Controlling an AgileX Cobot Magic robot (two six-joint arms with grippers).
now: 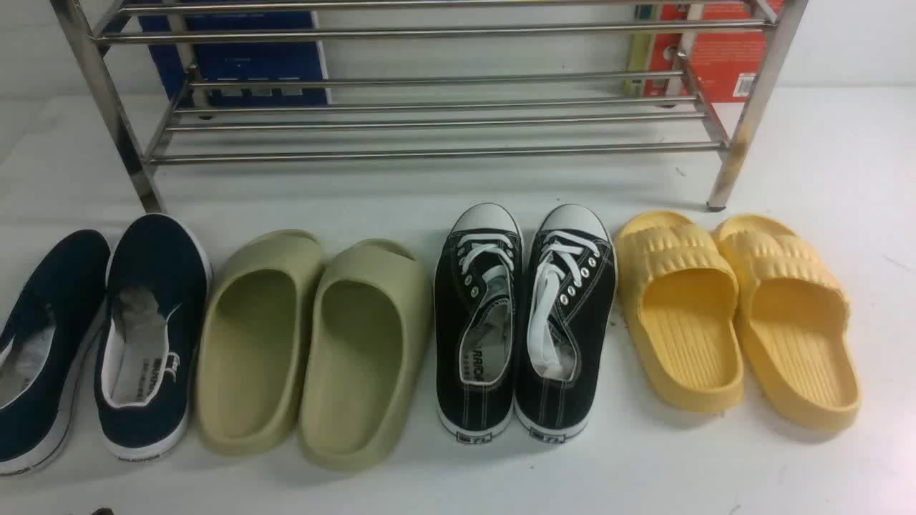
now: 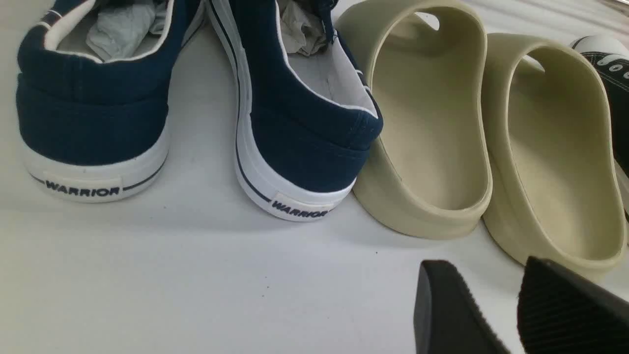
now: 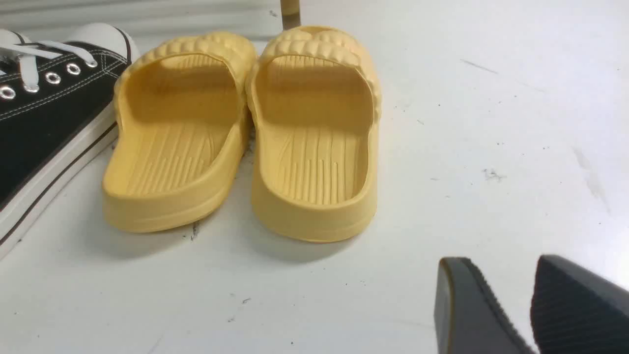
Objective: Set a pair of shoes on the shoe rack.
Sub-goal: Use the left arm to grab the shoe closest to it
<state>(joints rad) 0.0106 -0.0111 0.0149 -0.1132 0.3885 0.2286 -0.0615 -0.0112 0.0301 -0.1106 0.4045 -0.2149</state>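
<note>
Front view: target is the navy pair, the left navy slip-on and the right navy slip-on. They stand on the white surface at the left end of the shoe row, the left one partly cut off by the frame edge. Both are upright on their soles with crumpled paper stuffed inside. They lie side by side, close at the toes and apart at the heels. Long axes run near-to-far, heels near and toes toward the shoe rack, which stands beyond the row with nothing on its visible bars.

Left wrist view: both "WARRIOR" heel labels face the camera. The left gripper is parted and holds nothing. It hovers on the near side of the row, roughly behind the olive slides, so the navy heels lie farther away and to its left.

Right wrist view: the right gripper is likewise parted and empty. It is near the yellow slides at the row's right end, well apart from the target.

Judgement: the left arm is the nearer one.

Count:
- navy slip-ons: 2
- olive slides: 2
- black lace-up sneakers: 2
- yellow slides: 2
- total: four pairs in one row
- rack: 1
</note>
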